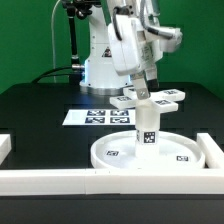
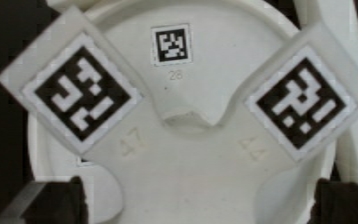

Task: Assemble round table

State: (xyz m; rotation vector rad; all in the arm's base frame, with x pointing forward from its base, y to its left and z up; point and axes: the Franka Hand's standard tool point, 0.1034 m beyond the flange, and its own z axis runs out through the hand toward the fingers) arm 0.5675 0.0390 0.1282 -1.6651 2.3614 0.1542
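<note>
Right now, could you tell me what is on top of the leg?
The cross-shaped foot sits on the leg; it covers the leg's top, so the joint is hidden.

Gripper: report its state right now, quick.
Gripper: open above the cross-shaped foot, which rests on top of the upright leg.
</note>
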